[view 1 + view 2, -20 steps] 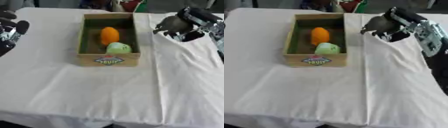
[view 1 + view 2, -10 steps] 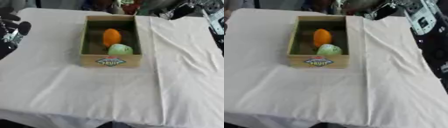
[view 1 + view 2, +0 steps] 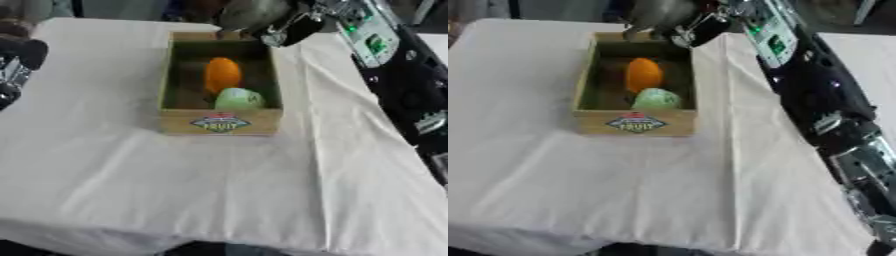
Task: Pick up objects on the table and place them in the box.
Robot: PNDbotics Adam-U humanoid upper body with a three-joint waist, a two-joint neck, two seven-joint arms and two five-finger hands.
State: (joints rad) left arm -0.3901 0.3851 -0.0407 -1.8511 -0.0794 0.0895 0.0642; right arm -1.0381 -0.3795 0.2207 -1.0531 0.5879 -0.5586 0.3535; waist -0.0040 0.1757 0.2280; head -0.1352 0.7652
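Since 1 s ago, right robot hand [image 3: 677, 22] is carried from counter's right to box [image 3: 219, 121] far rim, grey obj. [image 3: 252, 12] clamped; box lies just below/near side. Left robot hand [image 3: 16, 70] idle, fingers unclear.

The worktop [image 3: 105, 165] is covered by a white cloth [image 3: 262, 200] that hangs over the near edge and shows soft creases, one long fold running from the far right toward the near side. Directly on the cloth stands a wooden box [image 3: 219, 122], set left of centre toward the far edge (a fruit label marks its near wall). The left, right and near stretches of cloth carry no other thing.
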